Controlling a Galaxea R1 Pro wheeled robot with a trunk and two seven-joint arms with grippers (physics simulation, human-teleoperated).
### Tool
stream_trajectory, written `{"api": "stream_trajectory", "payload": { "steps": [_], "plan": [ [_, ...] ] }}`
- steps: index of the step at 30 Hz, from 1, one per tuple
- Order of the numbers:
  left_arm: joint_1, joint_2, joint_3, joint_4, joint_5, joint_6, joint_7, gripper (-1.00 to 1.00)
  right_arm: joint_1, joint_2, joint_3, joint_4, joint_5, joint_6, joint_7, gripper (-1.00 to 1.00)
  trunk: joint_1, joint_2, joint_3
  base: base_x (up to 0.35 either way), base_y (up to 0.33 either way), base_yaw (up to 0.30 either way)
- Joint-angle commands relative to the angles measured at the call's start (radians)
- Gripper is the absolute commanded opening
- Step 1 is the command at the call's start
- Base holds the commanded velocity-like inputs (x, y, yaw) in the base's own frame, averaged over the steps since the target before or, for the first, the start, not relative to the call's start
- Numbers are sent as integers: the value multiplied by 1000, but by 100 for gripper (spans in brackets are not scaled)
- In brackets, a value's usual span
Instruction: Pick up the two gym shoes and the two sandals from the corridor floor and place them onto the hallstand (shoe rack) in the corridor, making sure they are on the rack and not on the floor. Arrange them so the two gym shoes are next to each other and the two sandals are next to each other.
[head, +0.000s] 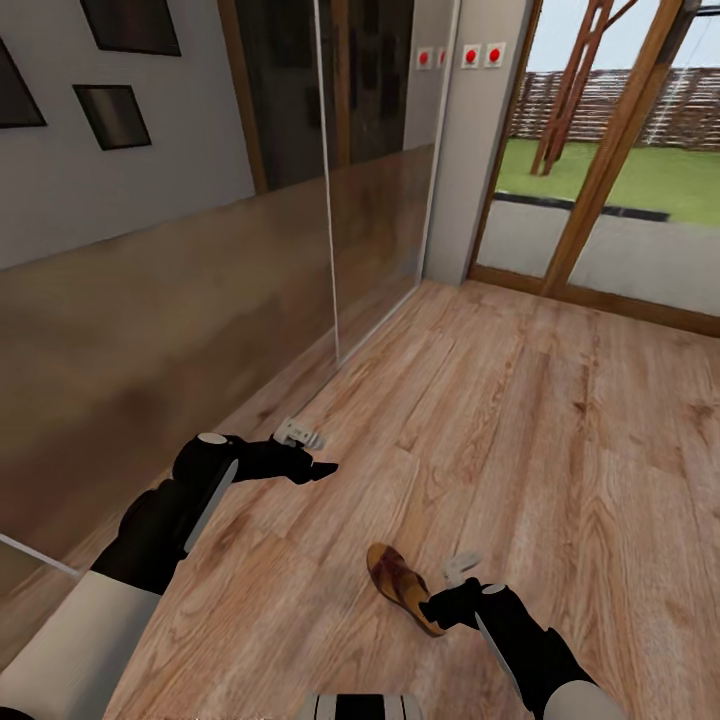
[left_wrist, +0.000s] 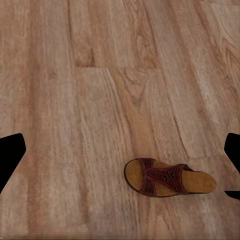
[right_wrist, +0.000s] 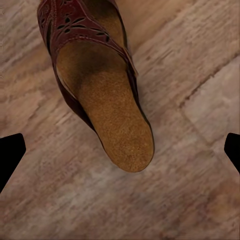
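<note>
The corridor floor (head: 560, 420) stretched wide before me, with the mirrored wardrobe (head: 330, 180) along my left side. One brown sandal (head: 400, 588) lay flat on the planks, just beside my right gripper (head: 452, 598). To take it well, I judged I should lower the right gripper over the heel end and close across the narrow sole, not on the strap. Its fingers were spread apart and held nothing. My left gripper (head: 310, 455) hung well apart from the sandal, also spread and empty.

No text, label, brand or number can be read anywhere in these pictures.
</note>
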Motion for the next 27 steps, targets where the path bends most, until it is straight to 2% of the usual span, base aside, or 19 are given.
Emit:
{"api": "stream_trajectory", "payload": {
  "steps": [1,10,16,27],
  "plan": [
    [-1,1,-1,-1,1,6,-1,100,0,0,-1,-2,10,5,6,100,0,0,-3,0,0,100],
    [-1,1,-1,-1,1,6,-1,100,0,0,-1,-2,10,5,7,100,0,0,-14,0,0,119],
    [-1,1,-1,-1,1,6,-1,100,0,0,-1,-3,10,5,7,100,2,-2,-41,0,0,-4],
    [-1,1,-1,-1,1,6,-1,100,0,0,-1,-2,10,5,8,100,7,-4,-99,0,0,-104]
  ]
}}
